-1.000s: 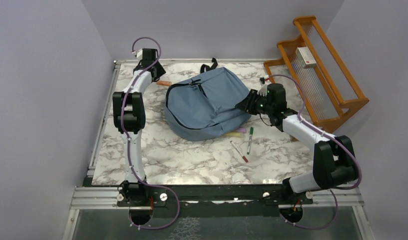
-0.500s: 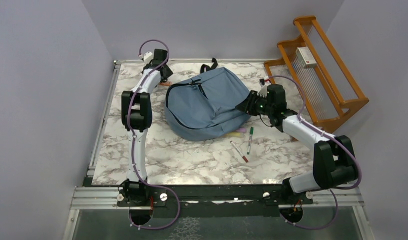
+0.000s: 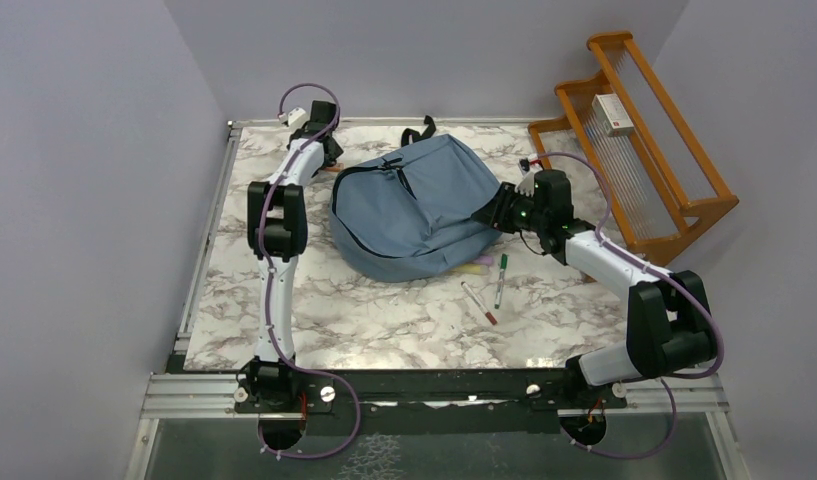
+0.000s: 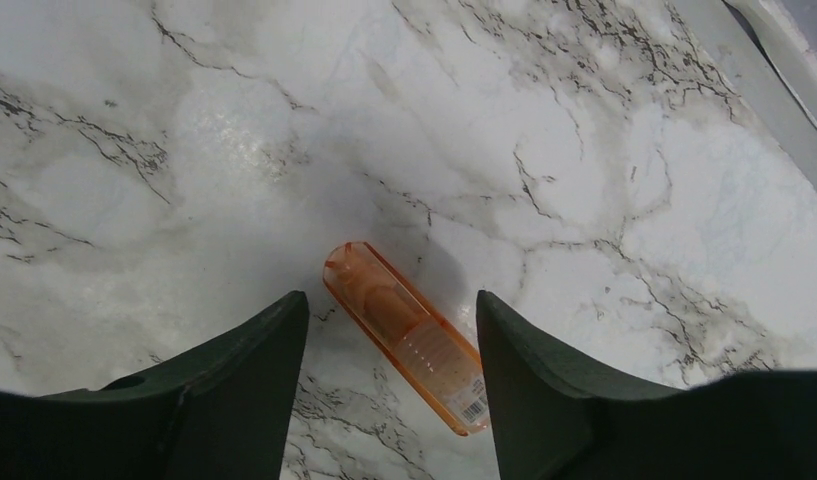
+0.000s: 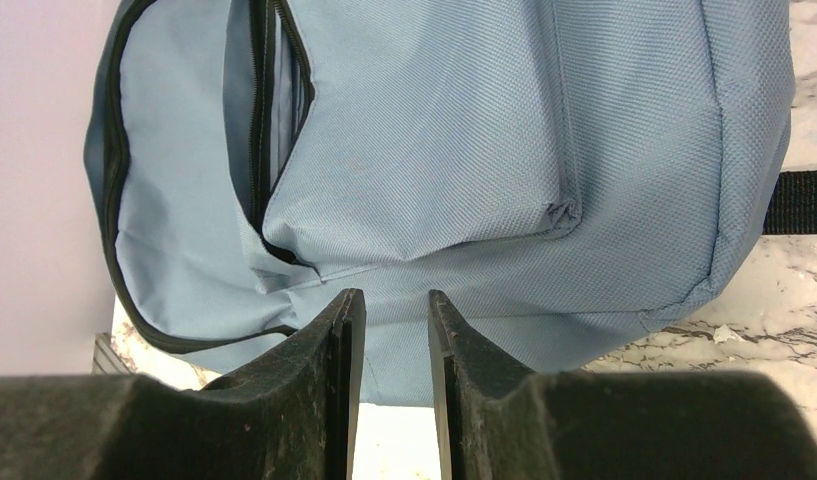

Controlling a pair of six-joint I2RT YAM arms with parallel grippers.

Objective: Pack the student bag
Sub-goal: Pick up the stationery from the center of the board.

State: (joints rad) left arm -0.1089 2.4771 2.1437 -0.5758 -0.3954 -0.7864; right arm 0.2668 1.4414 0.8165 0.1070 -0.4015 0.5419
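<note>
- The student bag (image 3: 414,205) lies flat on the marble table (image 3: 384,330), in the far half, a little right of the middle.
- My right gripper (image 5: 389,300) is at the bag's right edge. Its two dark fingers stand close, with only a narrow gap, and the blue fabric runs up to that gap. I cannot tell if fabric is really pinched between them.
- My left gripper (image 4: 391,300) is close beside the bag, near the far left corner of the table. Its fingers are spread on both sides of a translucent orange tube (image 4: 404,335) and do not touch it.
- The tube lies on the table at a slant to the fingers, with a rounded cap at one end and a small barcode label at the other.
- The bag is soft, slate-blue woven cloth in a rounded shape. A dark zipper (image 5: 259,130) stands open along the pocket, and a black strap (image 5: 799,200) comes out at its side.
- A green marker (image 3: 501,280) and a red marker (image 3: 479,302) lie just in front of the bag, near the right arm.
- The table top is glossy white with grey veins.
</note>
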